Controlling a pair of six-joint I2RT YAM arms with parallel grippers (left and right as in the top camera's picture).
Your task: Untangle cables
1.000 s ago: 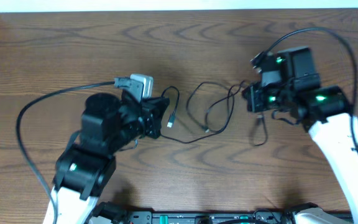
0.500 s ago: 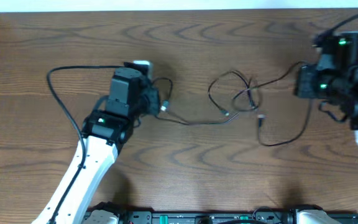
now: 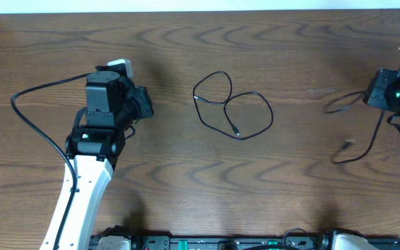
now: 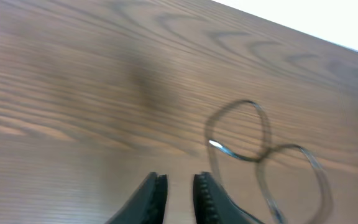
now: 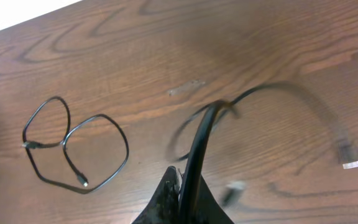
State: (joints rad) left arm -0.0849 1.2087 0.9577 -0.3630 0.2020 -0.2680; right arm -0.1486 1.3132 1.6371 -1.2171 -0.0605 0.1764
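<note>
Cable one lies looped at the table middle, cable two is clamped in my right gripper, and my left gripper stands slightly parted, holding nothing.

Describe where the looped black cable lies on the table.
Overhead view: the looped black cable lies loose near the middle of the table, right of the left gripper and left of the right gripper, touching neither.

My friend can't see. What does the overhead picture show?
A thin black cable lies in a loose figure-eight loop on the brown wooden table. The right claw grips a second thin black cable; the left claw holds nothing.
</note>
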